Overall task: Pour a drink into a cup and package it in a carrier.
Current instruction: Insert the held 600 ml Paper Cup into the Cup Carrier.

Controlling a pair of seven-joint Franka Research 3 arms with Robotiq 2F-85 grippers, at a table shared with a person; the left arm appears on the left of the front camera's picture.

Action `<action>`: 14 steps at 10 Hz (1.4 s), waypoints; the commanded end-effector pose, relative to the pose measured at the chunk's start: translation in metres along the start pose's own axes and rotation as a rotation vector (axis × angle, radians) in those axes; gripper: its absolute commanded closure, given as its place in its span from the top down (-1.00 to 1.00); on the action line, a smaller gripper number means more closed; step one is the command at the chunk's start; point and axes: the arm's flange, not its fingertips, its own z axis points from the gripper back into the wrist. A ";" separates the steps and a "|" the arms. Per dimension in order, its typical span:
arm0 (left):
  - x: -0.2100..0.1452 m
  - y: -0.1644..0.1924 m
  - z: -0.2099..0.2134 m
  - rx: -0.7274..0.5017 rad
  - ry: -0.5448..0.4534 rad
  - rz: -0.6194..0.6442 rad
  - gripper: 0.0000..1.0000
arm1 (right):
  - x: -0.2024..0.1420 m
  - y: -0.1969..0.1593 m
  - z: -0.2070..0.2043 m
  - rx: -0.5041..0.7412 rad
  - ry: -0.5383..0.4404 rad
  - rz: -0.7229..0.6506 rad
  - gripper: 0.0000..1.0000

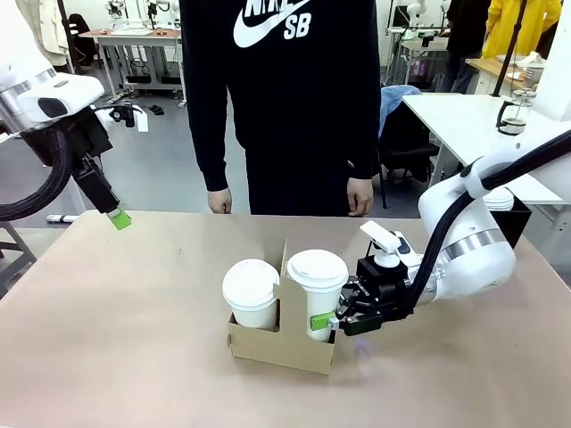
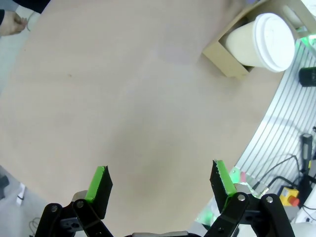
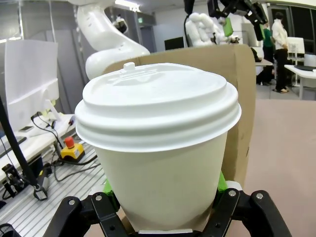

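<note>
While the person (image 1: pixel 290 98) in a dark sweatshirt stands at the far edge with both hands hanging just above it, the bench (image 1: pixel 134 303) carries the brown cardboard carrier (image 1: pixel 281 343) a little right of its middle, nearer the robot's edge than the far one. Two white cups with sip lids stand in the carrier's wells, one on each side of its upright centre handle: the left cup (image 1: pixel 251 294) and the right cup (image 1: pixel 316 278). At the right side the white right arm (image 1: pixel 468 245) reaches in low, and the right gripper (image 1: pixel 335 321) is pinched on the right cup's lower wall, a green pad showing against the paper just above the carrier's rim; in the right wrist view that cup (image 3: pixel 158 148) sits between the fingers with the carrier's cardboard wall (image 3: pixel 242 98) rising behind it. Over the far left corner the left gripper (image 1: pixel 114 214) hangs above the surface, well apart from the carrier, and in the left wrist view its green-padded fingers (image 2: pixel 101 182) stand spread wide with nothing between them.
</note>
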 end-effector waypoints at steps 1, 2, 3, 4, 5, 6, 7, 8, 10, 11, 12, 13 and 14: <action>0.000 -0.001 0.002 -0.001 -0.003 0.011 1.00 | -0.005 -0.009 0.003 0.007 0.032 0.055 0.60; 0.000 -0.001 0.002 -0.001 -0.003 0.011 1.00 | -0.006 -0.010 0.004 0.008 0.044 0.066 0.60; 0.000 -0.001 0.002 -0.001 -0.003 0.011 1.00 | -0.006 -0.011 0.006 -0.004 0.055 0.076 0.60; 0.000 -0.001 0.002 -0.001 -0.003 0.011 1.00 | -0.005 -0.011 0.008 -0.008 0.096 0.100 1.00; 0.000 -0.001 0.002 -0.001 -0.003 0.011 1.00 | -0.002 -0.010 0.010 -0.004 0.111 0.109 1.00; 0.000 -0.001 0.002 -0.001 -0.003 0.011 1.00 | 0.003 -0.009 0.015 -0.011 0.125 0.117 1.00; 0.000 -0.001 0.002 -0.001 -0.003 0.011 1.00 | 0.009 -0.007 0.019 -0.013 0.140 0.123 1.00; 0.000 -0.001 0.002 -0.001 -0.003 0.011 1.00 | 0.018 -0.004 0.027 -0.029 0.149 0.135 1.00; 0.000 -0.001 0.002 -0.001 -0.003 0.011 1.00 | 0.028 -0.005 0.041 -0.041 0.163 0.139 1.00; 0.000 -0.001 0.002 -0.001 -0.003 0.011 1.00 | 0.029 -0.006 0.044 -0.044 0.163 0.138 1.00; 0.000 -0.001 0.002 -0.001 -0.003 0.011 1.00 | 0.030 -0.007 0.048 -0.049 0.164 0.132 1.00; 0.000 -0.001 0.002 -0.001 -0.003 0.011 1.00 | 0.030 -0.007 0.053 -0.054 0.167 0.116 1.00; 0.000 -0.001 0.002 -0.001 -0.003 0.011 1.00 | 0.029 -0.005 0.061 -0.073 0.170 0.102 1.00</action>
